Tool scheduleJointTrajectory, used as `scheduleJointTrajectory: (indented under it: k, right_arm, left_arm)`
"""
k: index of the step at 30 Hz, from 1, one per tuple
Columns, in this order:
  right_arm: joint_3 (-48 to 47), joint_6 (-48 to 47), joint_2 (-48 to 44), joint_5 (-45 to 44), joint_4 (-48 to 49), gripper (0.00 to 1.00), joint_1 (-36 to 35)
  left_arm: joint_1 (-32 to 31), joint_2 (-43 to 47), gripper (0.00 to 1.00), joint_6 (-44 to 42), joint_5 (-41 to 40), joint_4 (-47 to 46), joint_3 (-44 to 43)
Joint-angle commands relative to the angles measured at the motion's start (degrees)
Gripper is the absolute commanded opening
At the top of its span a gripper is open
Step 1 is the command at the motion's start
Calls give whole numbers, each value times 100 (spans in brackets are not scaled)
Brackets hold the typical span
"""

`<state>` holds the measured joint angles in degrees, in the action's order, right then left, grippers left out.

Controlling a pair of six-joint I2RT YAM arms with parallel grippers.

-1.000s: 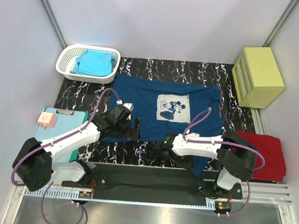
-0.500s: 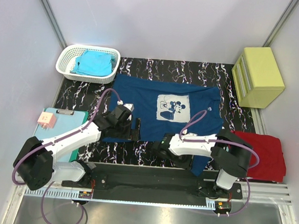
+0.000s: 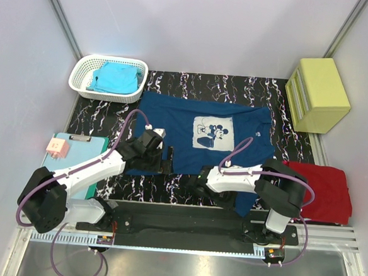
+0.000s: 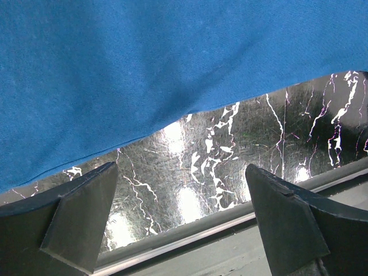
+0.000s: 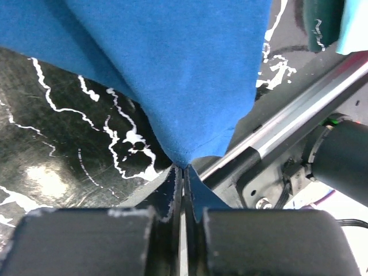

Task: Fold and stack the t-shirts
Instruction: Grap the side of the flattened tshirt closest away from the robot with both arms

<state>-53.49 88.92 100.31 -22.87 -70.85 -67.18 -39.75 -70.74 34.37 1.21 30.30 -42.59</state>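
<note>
At far left a teal clipboard (image 3: 75,154) lies out of the way, and in the upper left a white basket (image 3: 80,83) holds a turquoise t-shirt (image 3: 115,77), probably waiting its turn; whether it is folded is hard to make out. The left gripper (image 3: 166,157) hangs just beside the lower left hem of the navy t-shirt (image 3: 203,130), which lies print-up in the middle of the frame. Its jaws are spread wide with nothing between them, seemingly lined up to take that edge. Whether its fingertips touch the table cannot be told. Right of it, the right gripper (image 5: 184,171) is clamped tight on a pinch of the navy hem, likely to lift it for a fold. Its arm hides the shirt's lower right part and overlaps the red t-shirt (image 3: 326,189) at right.
</note>
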Motion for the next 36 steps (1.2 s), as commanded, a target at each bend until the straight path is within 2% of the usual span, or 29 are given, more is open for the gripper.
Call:
scheduleJointTrajectory:
  k: [1, 6, 10, 14, 19, 29, 36]
  right_arm:
    - [-205, 318, 15, -217, -534, 0, -155]
    - [-1046, 599, 24, -683, -1334, 0, -454]
    - [-1689, 792, -300, -1174, -2045, 0, -454]
    - [-2156, 741, -626, -1448, -2267, 0, -323]
    - [-1990, 801, -934, -1361, -2258, 0, -173]
    - [-997, 1320, -2050, -1026, -2258, 0, -138]
    - [-882, 1636, -2586, -1131, -2266, 0, -147]
  left_arm:
    - [-42, -28, 99, -27, 116, -130, -4]
    - [-51, -1, 99, -18, 107, -130, 5]
    - [-59, 8, 99, -9, 107, -139, 14]
    - [-59, 43, 99, 8, 98, -139, 31]
    - [-68, 69, 99, 43, 107, -95, 22]
    - [-77, 166, 99, 157, -59, 89, 93]
    - [-60, 306, 99, 526, -700, 379, 93]
